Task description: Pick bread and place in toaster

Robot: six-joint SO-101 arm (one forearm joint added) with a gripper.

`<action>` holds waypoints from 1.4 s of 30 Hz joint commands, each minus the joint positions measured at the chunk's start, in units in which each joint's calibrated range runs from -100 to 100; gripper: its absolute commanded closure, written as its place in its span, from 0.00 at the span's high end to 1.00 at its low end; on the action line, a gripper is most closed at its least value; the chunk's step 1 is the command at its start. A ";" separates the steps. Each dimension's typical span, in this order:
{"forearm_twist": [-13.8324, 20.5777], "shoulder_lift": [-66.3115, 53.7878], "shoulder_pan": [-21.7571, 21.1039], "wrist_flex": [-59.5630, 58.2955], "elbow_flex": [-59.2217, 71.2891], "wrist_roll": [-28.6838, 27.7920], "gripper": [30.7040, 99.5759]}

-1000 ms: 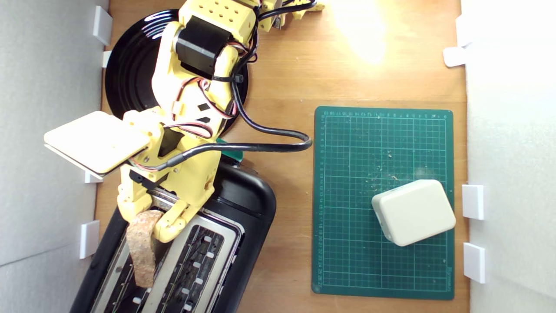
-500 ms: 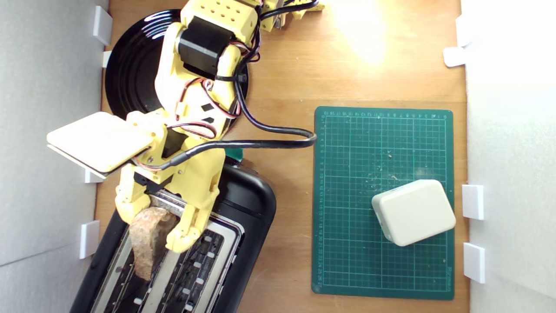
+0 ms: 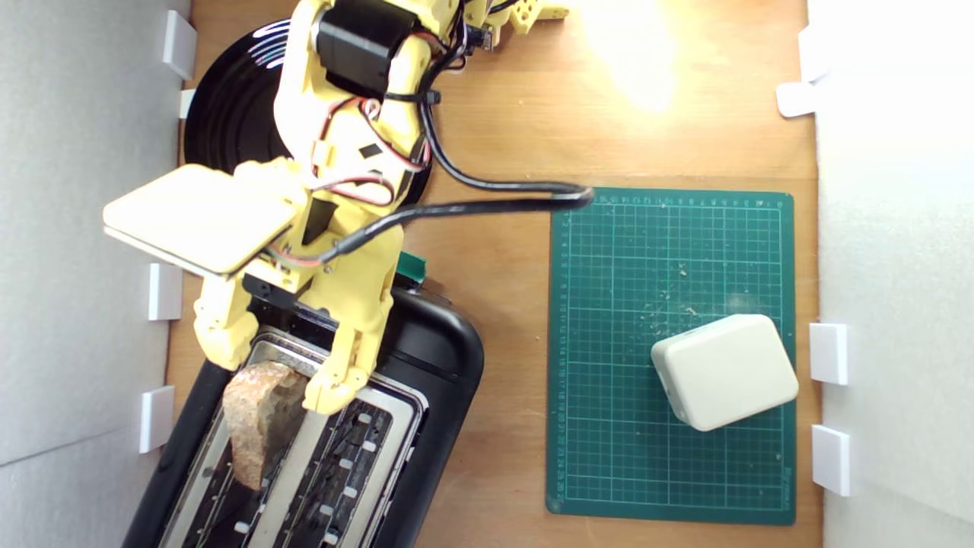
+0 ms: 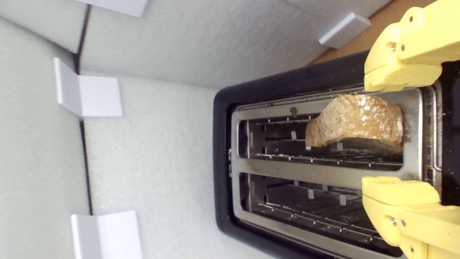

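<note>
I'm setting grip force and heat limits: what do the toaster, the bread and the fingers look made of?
Toaster: glossy black shell, probably plastic, with a brushed, reflective metal top plate. Bread: porous crumb, rough brown floury crust. Fingers: matte yellow plastic with screw holes, likely 3D-printed.

You saw a yellow gripper (image 3: 278, 373), brown speckled bread (image 3: 259, 422), a black toaster (image 3: 434, 358) with silver top, a green gridded mat (image 3: 609, 426), and a cream box (image 3: 724, 371).
</note>
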 commanded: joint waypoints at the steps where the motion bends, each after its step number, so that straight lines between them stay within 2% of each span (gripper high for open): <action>1: -0.39 -13.15 2.13 -0.63 -1.07 2.44 0.78; 4: -0.30 -20.05 1.89 -0.63 -1.07 2.80 0.78; 7: -1.11 -25.63 0.52 -0.63 -0.71 -0.65 0.77; 12: -0.21 -31.53 -10.52 -0.37 0.84 -6.67 0.77; 15: -0.21 -31.86 -14.79 -0.20 1.20 -11.79 0.77; 19: -0.21 -31.86 -19.71 -0.29 1.56 -21.79 0.77; 23: -0.21 -32.20 -21.88 -0.46 5.83 -29.48 0.77; 28: -0.30 -33.03 -23.66 -0.46 14.18 -36.38 0.77; 30: -0.30 -34.36 -23.82 -0.46 17.09 -38.58 0.75; 31: -0.30 -35.69 -23.90 -0.55 20.26 -40.20 0.70; 35: -1.11 -39.60 -23.98 -0.63 30.25 -41.77 0.58; 42: -1.11 -48.25 -26.96 -0.63 47.50 -42.08 0.47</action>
